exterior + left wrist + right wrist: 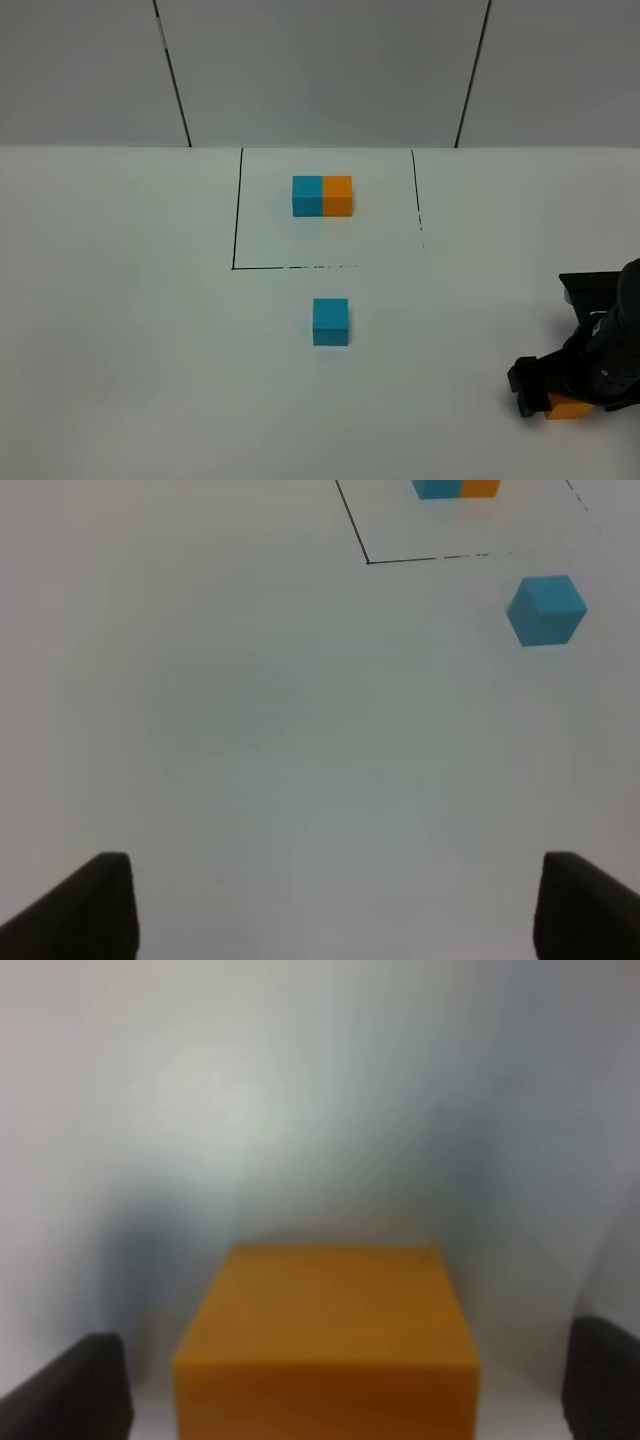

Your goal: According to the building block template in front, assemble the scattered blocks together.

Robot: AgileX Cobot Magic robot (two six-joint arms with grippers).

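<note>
The building block template, a blue and an orange cube joined, sits inside the black-lined square at the back; its lower edge shows in the left wrist view. The loose blue cube rests alone on the table just in front of the square. The loose orange cube lies at the front right, between the fingers of my right gripper. The jaws stand open, with a gap on each side of the cube. My left gripper is open and empty, well short of the blue cube.
The white table runs back to a grey panelled wall. The right arm's black body stands over the front right corner.
</note>
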